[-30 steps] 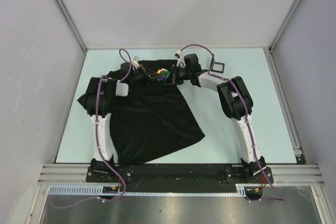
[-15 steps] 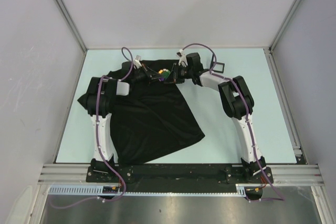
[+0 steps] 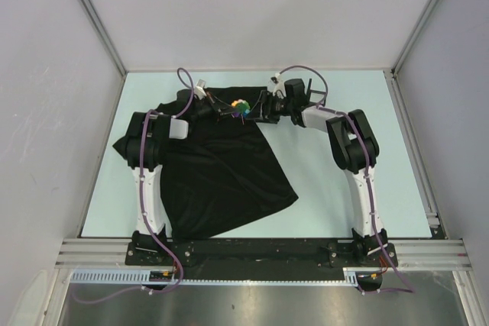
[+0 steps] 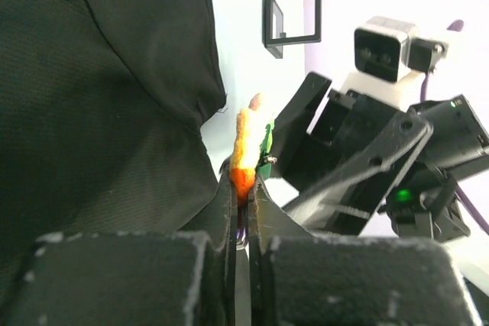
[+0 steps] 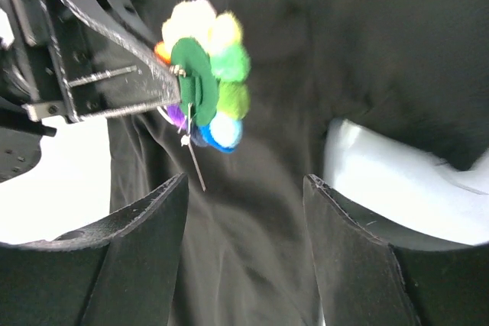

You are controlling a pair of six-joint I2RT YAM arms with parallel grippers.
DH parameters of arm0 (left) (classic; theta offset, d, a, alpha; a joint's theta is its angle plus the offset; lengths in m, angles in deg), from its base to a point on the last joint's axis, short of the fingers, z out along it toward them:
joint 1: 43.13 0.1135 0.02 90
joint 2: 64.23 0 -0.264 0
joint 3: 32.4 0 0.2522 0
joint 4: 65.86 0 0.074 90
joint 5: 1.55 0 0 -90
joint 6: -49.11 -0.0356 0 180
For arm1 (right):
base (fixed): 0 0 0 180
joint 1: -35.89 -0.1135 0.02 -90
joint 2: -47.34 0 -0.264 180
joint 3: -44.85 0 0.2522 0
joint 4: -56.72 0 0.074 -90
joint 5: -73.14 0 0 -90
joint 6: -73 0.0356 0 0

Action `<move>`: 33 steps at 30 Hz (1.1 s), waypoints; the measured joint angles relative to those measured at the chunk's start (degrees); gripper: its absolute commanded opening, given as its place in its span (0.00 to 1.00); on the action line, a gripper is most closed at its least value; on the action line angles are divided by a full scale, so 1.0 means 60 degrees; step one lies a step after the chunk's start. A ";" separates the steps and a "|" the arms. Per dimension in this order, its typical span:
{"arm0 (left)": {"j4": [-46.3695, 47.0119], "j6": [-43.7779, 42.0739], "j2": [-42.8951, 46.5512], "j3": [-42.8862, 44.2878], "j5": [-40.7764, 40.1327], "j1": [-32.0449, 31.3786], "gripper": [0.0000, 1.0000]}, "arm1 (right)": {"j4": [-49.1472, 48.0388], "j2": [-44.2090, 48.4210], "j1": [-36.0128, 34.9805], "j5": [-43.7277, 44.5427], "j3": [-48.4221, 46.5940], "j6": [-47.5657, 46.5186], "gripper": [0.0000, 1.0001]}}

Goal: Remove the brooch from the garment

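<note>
The brooch [image 3: 240, 106], a small cluster of coloured pompoms on a green disc, is pinched between the fingertips of my left gripper [image 3: 229, 111], which is shut on it. In the left wrist view the brooch [image 4: 246, 150] pokes up orange from the left gripper [image 4: 243, 181]. The right wrist view shows the brooch [image 5: 210, 74] with its thin pin hanging loose above the black garment [image 5: 344, 36]. My right gripper [image 5: 244, 188] stands open just short of it with nothing between its fingers, right of the brooch in the top view [image 3: 261, 109]. The garment [image 3: 221, 173] lies spread on the table.
A small black square frame [image 4: 292, 17] stands on the pale table behind the right arm. The left arm's white link [image 5: 397, 181] lies over the shirt. Grey walls enclose the table [image 3: 367, 181] on three sides.
My right gripper has opened and drawn back to the right, away from the brooch. The left gripper still holds the brooch in about the same place.
</note>
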 measured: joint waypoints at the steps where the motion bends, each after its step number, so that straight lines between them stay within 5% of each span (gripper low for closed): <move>1: 0.0051 0.0069 0.0000 0.0000 0.0022 0.0000 0.00 | -0.0127 0.0018 0.0062 -0.0062 0.0022 0.0066 0.63; 9: -0.0029 0.0525 0.0000 0.0007 -0.0080 0.0000 0.00 | -0.0627 0.0018 0.0004 -0.0233 0.0025 0.0375 0.56; 22: -0.0306 0.1071 0.0000 0.0007 -0.0237 0.0004 0.00 | -0.0594 0.0015 -0.0321 -0.0266 -0.0233 0.0521 0.26; 33: -0.0073 0.1439 -0.0022 0.0007 -0.0222 0.0004 0.00 | -0.0182 0.0011 -0.0372 -0.0237 -0.0597 0.0357 0.26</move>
